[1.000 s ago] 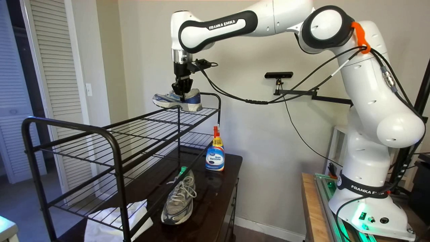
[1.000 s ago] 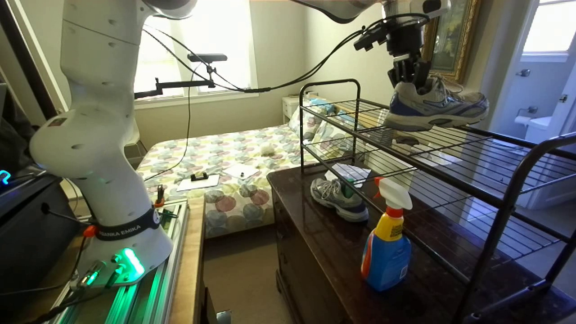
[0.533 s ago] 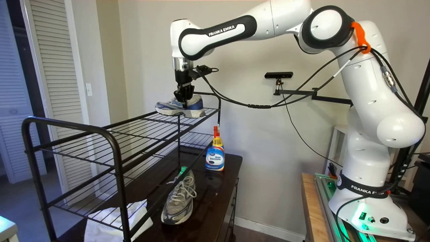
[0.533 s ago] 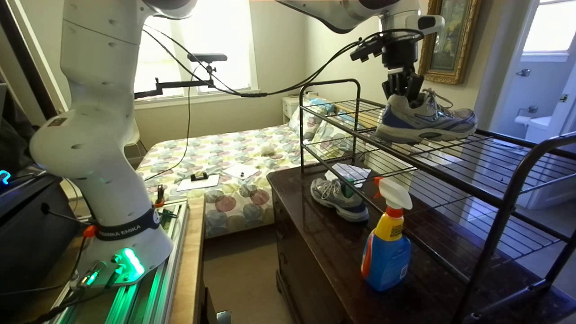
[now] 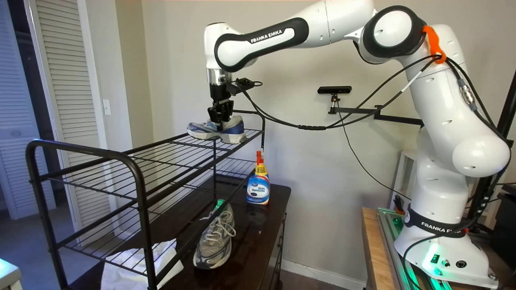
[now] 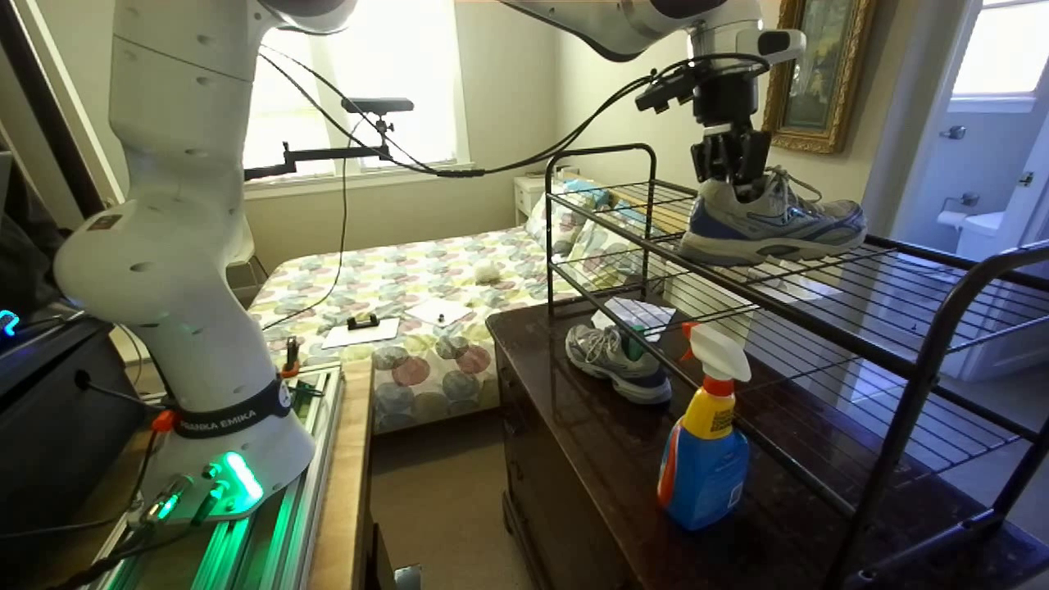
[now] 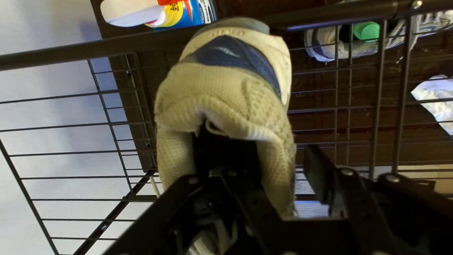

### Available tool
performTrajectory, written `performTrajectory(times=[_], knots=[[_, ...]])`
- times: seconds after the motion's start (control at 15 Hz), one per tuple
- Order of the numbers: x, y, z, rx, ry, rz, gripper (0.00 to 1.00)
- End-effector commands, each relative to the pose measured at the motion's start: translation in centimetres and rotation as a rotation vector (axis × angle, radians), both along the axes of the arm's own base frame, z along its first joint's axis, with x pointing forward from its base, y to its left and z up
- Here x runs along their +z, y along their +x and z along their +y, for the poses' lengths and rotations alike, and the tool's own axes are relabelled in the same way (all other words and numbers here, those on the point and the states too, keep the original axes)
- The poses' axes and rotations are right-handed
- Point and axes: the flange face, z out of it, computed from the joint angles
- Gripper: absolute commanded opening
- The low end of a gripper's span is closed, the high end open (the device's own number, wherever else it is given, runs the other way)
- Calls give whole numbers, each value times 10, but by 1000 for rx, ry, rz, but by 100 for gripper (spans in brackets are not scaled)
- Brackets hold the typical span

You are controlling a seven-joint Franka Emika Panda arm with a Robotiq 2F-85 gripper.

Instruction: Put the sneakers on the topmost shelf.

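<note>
Tool [image 6: 726,180] spread, astride side wall of sneaker [image 6: 774,229]; heel at edge of topmost shelf [image 5: 165,162], long free run beside.

Home — a bedroom. In an exterior view: bed [image 6: 455,352] in a multicolor dot print, pillows [image 6: 567,229] at the head end, white nightstand [image 6: 529,197] near them, big bright window [image 6: 393,57] behind. Gilt-framed painting [image 6: 819,72] hangs farther right. At that view's right edge a bathroom [image 6: 996,152] opens off the room: toilet [image 6: 979,236], with a paper roll [image 6: 951,219] just beside it. Also in an exterior view: slatted doors [image 5: 66,80], light switch [image 5: 106,107], white baseboard [image 5: 318,275]. The counter [image 6: 574,418] is dark wood with drawers [image 6: 537,475] down its front, dresser-style; the bottle [image 5: 258,189] standing on it is labelled Stain Remover, ordinary household stuff. Same room also holds an arm [image 5: 445,117] on metal rails [image 5: 389,241] — and a camera [image 5: 334,90] on a bracket [image 5: 399,119].
</note>
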Motion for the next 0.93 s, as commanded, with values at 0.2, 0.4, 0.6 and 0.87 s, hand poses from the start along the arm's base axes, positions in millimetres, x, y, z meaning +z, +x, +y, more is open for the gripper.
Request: performTrajectory(times=[0.2,0.4,0.6,0.87], knots=[[56,-14,15,30,-68,-86,100],[89,-26,24,41,-131,-142,100],[122,-41,31,41,-225,-224,100],[158,-79,43,83,-304,-290,100]])
